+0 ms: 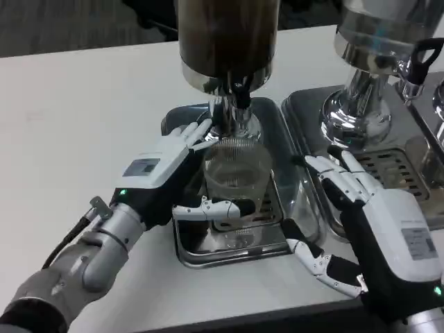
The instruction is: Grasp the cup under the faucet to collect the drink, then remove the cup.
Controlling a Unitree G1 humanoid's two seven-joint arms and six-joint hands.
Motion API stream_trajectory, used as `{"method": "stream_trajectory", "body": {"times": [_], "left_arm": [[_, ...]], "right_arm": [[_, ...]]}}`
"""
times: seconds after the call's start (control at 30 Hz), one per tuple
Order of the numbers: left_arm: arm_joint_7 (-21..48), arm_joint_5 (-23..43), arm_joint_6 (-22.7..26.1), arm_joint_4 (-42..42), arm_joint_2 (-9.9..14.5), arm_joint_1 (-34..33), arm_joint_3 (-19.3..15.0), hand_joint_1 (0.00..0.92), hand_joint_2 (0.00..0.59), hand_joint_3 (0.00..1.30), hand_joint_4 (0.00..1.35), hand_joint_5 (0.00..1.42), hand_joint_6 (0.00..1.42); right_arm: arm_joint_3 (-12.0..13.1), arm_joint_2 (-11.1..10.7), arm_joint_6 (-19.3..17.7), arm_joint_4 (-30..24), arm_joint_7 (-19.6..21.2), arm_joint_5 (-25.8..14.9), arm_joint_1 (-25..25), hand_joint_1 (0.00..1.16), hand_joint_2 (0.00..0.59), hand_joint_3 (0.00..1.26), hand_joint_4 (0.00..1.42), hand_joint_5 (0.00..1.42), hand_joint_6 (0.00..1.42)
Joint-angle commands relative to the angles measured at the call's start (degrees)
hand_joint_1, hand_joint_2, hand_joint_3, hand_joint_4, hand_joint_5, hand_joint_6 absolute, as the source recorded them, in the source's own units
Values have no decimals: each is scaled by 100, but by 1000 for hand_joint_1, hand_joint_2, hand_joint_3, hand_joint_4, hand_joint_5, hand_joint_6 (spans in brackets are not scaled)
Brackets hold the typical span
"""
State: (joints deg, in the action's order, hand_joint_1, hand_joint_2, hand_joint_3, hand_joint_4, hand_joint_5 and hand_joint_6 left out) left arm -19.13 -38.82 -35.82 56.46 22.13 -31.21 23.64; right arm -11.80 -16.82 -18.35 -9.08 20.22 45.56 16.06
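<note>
On the left we see the left robot hand (168, 182) open around the clear ribbed plastic cup (234, 177), its long fingers (196, 132) pointing past the cup's left side and its thumb crossing the near side low down, but the cup is not grasped. The cup stands upright on the slotted grate of a shiny steel drip tray (182, 248) on the white table (76, 118), directly beneath the black faucet (240, 90) of the tall drink dispenser (227, 41) (its tank looks dark brown). We cannot tell whether any drink is in the cup; its walls are see-through, with fine vertical ridges near the rim.

Further right, a second steel drip tray (298, 111) carries another chrome-footed dispenser (368, 62) with a black tap handle (423, 59). The right robot hand (368, 229) hovers over that tray's near edge, fingers spread and holding nothing, well clear of the cup, thumb pointing toward the first tray.
</note>
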Motion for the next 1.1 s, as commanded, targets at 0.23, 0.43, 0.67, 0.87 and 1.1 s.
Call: {"method": "stream_trajectory", "body": {"times": [0.23, 0.43, 0.67, 0.87, 1.1], "left_arm": [[-322, -48, 178, -258, 111, 60, -39, 141, 51, 211, 0, 0, 0], [-485, 36, 159, -430, 176, 177, -152, 130, 53, 207, 0, 0, 0], [-521, 90, 40, -656, 269, 334, -268, 126, 63, 206, 0, 0, 0], [-588, 265, -346, -988, 436, 620, -474, 123, 60, 190, 0, 0, 0], [-644, 621, -840, -1739, 724, 1242, -1009, 120, 56, 192, 0, 0, 0]], "right_arm": [[-9, -24, -12, 41, -50, -94, -17, 577, 378, 219, 195, 81, 195], [-32, -23, -22, 89, -53, -112, -48, 581, 378, 223, 197, 85, 195], [-60, -28, -39, 136, -90, -129, -125, 584, 377, 227, 200, 86, 195], [-85, -26, -55, 194, -104, -157, -179, 585, 377, 228, 207, 86, 195], [-69, -20, -84, 197, -65, -170, -189, 586, 377, 228, 209, 86, 195]]}}
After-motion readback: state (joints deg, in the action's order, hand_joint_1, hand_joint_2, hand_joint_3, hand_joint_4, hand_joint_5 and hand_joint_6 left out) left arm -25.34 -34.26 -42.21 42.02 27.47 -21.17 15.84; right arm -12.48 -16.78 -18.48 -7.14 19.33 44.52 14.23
